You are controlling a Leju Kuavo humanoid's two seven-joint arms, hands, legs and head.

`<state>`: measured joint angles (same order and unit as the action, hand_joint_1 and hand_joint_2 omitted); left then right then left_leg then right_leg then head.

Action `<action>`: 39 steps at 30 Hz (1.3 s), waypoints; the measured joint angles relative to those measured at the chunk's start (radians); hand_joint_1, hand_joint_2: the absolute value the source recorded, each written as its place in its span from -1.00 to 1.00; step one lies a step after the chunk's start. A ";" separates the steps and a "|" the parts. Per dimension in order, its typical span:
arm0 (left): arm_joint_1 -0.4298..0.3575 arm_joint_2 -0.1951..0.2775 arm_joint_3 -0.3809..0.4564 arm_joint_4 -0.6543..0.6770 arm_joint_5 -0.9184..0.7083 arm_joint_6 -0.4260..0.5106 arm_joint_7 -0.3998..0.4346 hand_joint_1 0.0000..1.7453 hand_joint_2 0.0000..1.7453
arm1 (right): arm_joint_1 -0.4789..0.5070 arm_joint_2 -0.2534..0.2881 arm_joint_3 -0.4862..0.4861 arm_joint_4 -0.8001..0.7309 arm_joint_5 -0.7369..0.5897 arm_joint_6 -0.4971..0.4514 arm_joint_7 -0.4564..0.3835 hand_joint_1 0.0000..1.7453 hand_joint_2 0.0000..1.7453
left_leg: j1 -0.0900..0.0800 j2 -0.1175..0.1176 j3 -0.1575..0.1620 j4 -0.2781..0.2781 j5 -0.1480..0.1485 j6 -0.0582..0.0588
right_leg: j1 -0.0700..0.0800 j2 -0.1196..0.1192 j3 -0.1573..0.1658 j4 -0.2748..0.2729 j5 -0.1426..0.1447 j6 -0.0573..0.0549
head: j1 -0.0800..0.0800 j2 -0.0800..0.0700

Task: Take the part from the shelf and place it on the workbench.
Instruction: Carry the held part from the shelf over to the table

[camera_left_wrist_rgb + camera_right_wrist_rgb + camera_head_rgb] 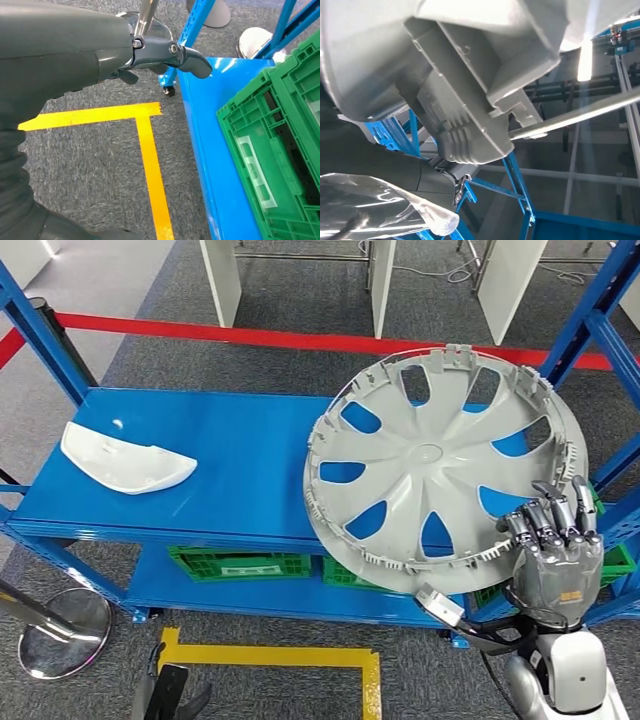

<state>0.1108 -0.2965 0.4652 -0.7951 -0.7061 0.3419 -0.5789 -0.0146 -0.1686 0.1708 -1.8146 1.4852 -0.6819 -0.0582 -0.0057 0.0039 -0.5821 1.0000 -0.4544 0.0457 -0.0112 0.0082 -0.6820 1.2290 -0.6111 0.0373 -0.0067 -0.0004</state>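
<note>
The robot's right hand (557, 540) grips the near right rim of a grey wheel cover (441, 465), tilted up off the blue shelf (249, 470). The pickup looks under way; the carry to the desk remains. Its left hand (166, 52) hangs low by the floor, fingers apart and holding nothing.

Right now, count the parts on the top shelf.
2: a white curved trim piece lying at the left end, and a grey wheel cover at the right, gripped by the right hand.

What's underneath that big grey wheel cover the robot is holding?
Under the wheel cover lies the blue shelf, showing through its openings. Green crates sit on the lower level. The right hand grips its rim; anything directly beneath the cover is hidden.
</note>
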 joint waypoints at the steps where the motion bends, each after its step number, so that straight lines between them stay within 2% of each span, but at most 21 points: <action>1: 0.000 0.000 0.000 0.000 0.000 0.002 0.001 -1.00 1.00 | 0.001 0.000 0.002 0.000 0.002 0.000 0.001 1.00 1.00 | 0.000 0.000 0.000 0.001 0.000 0.000 | -0.001 0.000 -0.019 0.038 -0.009 0.003 | 0.000 0.000; 2: 0.000 0.000 0.000 0.000 0.000 0.004 0.001 -1.00 1.00 | 0.003 0.000 0.003 0.001 0.004 0.000 0.002 1.00 1.00 | 0.000 0.001 0.000 0.002 0.000 0.000 | -0.002 -0.001 -0.024 0.048 -0.003 0.005 | 0.000 0.000; 3: 0.000 0.000 0.000 0.000 0.000 0.006 0.002 -1.00 1.00 | 0.004 0.000 0.004 0.001 0.006 0.000 0.003 1.00 1.00 | 0.001 0.001 0.000 0.004 -0.001 -0.001 | -0.002 -0.002 -0.009 0.017 0.023 0.006 | 0.000 0.000; 5: 0.000 0.000 0.000 0.000 0.000 0.008 0.002 -1.00 1.00 | 0.004 0.000 0.005 0.001 0.007 0.000 0.004 1.00 1.00 | 0.003 0.001 0.000 0.011 -0.004 -0.007 | -0.003 -0.007 0.059 -0.115 0.082 0.006 | 0.000 0.000; 7: 0.000 0.000 0.000 0.000 0.000 0.008 0.002 -1.00 1.00 | 0.003 0.000 0.007 0.001 0.007 0.000 0.005 1.00 1.00 | 0.001 0.000 -0.004 0.021 -0.006 -0.017 | -0.001 -0.007 0.107 -0.201 0.106 -0.003 | 0.000 0.000; 11: 0.000 0.001 0.000 0.000 0.000 0.011 0.002 -1.00 1.00 | 0.006 0.000 0.010 0.000 0.009 -0.001 0.009 1.00 1.00 | 0.001 -0.003 -0.010 0.023 -0.006 -0.037 | 0.002 -0.003 0.109 -0.208 0.116 -0.027 | -0.002 0.000; 13: 0.000 0.002 0.000 0.000 0.000 0.014 0.002 -1.00 1.00 | 0.005 -0.001 0.010 0.000 0.013 -0.001 0.011 1.00 1.00 | 0.004 -0.005 -0.034 0.076 -0.053 -0.050 | -0.002 -0.005 0.101 -0.210 0.125 -0.041 | -0.004 0.000; 14: 0.000 0.001 0.000 0.001 0.000 0.014 0.002 -1.00 1.00 | 0.005 -0.001 0.010 0.000 0.014 -0.001 0.012 1.00 1.00 | 0.006 -0.006 -0.055 0.135 -0.091 -0.056 | -0.002 -0.006 0.097 -0.211 0.128 -0.045 | -0.007 0.000; 16: 0.000 0.002 0.000 0.001 0.000 0.015 0.003 -1.00 1.00 | 0.005 -0.001 0.011 0.001 0.016 -0.001 0.012 1.00 1.00 | 0.009 -0.006 -0.099 0.263 -0.159 -0.059 | -0.002 -0.007 0.088 -0.210 0.135 -0.049 | -0.008 0.000; 17: 0.000 0.001 0.000 0.001 0.000 0.015 0.003 -1.00 1.00 | 0.005 -0.001 0.011 0.002 0.016 -0.001 0.012 1.00 1.00 | 0.009 -0.006 -0.106 0.297 -0.170 -0.058 | -0.002 -0.007 0.084 -0.210 0.138 -0.049 | -0.008 0.000; 19: 0.000 0.001 0.000 0.002 0.000 0.015 0.003 -1.00 1.00 | 0.006 -0.001 0.012 0.004 0.018 -0.001 0.013 1.00 1.00 | 0.009 -0.006 -0.064 0.247 -0.136 -0.051 | 0.000 -0.006 0.077 -0.210 0.145 -0.047 | -0.009 0.000; 22: 0.000 0.002 0.000 0.002 0.000 0.017 0.003 -1.00 1.00 | 0.005 -0.001 0.013 0.004 0.018 -0.001 0.015 1.00 1.00 | 0.002 -0.007 0.052 0.046 -0.066 -0.030 | 0.003 -0.004 0.070 -0.209 0.155 -0.038 | -0.008 0.000; 23: 0.000 0.002 0.000 0.002 0.000 0.017 0.003 -1.00 1.00 | 0.004 -0.001 0.013 0.004 0.018 -0.001 0.016 1.00 1.00 | 0.000 -0.008 0.066 0.015 -0.061 -0.027 | 0.003 -0.004 0.067 -0.208 0.159 -0.032 | -0.008 0.000; 26: 0.000 0.001 0.000 0.002 0.000 0.018 0.003 -1.00 1.00 | 0.005 -0.001 0.015 0.004 0.019 -0.001 0.016 1.00 1.00 | -0.003 -0.007 0.059 0.004 -0.050 -0.021 | -0.001 -0.005 0.059 -0.208 0.169 -0.012 | -0.007 0.000; 28: 0.000 0.000 0.000 0.003 0.000 0.020 0.003 -1.00 1.00 | 0.004 -0.002 0.016 0.004 0.020 -0.001 0.016 1.00 1.00 | 0.001 -0.003 0.048 -0.004 -0.034 -0.010 | -0.002 -0.005 0.039 -0.173 0.132 -0.003 | -0.006 0.000; 31: 0.000 0.000 0.000 0.003 0.000 0.023 0.003 -1.00 1.00 | 0.005 -0.003 0.018 0.004 0.021 -0.001 0.019 1.00 1.00 | 0.000 0.002 0.022 -0.005 -0.012 -0.001 | -0.003 -0.006 -0.019 0.002 0.010 0.005 | -0.003 0.000; 32: 0.000 0.000 0.000 0.003 0.000 0.024 0.003 -1.00 1.00 | 0.007 -0.003 0.019 0.005 0.021 -0.001 0.020 1.00 1.00 | -0.001 0.002 0.012 -0.004 -0.006 -0.001 | -0.003 -0.006 -0.026 0.047 -0.008 0.007 | -0.003 0.000; 33: 0.000 0.000 0.000 0.003 0.000 0.025 0.003 -1.00 1.00 | 0.009 -0.003 0.019 0.005 0.021 -0.001 0.022 1.00 1.00 | -0.002 0.003 0.003 -0.003 0.000 -0.002 | -0.003 -0.006 -0.016 0.059 -0.007 0.008 | -0.003 0.000; 34: 0.000 0.000 0.000 0.004 0.000 0.025 0.003 -1.00 1.00 | 0.011 -0.003 0.020 0.006 0.021 -0.001 0.023 1.00 1.00 | -0.002 0.003 -0.004 -0.001 0.005 -0.003 | -0.003 -0.006 0.012 0.033 0.011 0.008 | -0.002 0.000; 37: -0.001 0.000 0.000 0.004 0.000 0.026 0.003 -1.00 1.00 | 0.013 -0.003 0.021 0.007 0.021 -0.001 0.026 1.00 1.00 | -0.003 0.003 -0.023 0.010 0.015 -0.013 | -0.001 -0.008 0.151 -0.169 0.063 0.002 | -0.002 0.000; 39: 0.000 0.000 0.000 0.004 0.000 0.027 0.003 -1.00 1.00 | 0.014 -0.003 0.021 0.006 0.020 -0.001 0.027 1.00 1.00 | -0.005 0.003 -0.031 0.016 0.024 -0.023 | 0.002 -0.007 0.188 -0.231 0.060 -0.005 | -0.002 0.000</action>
<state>0.1103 -0.2962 0.4653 -0.7910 -0.7060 0.3685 -0.5756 -0.0007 -0.1717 0.1918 -1.8083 1.5055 -0.6830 -0.0308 -0.0111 0.0065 -0.6135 1.0157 -0.4303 0.0228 -0.0091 0.0011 -0.4939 0.9979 -0.5509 0.0323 -0.0090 -0.0004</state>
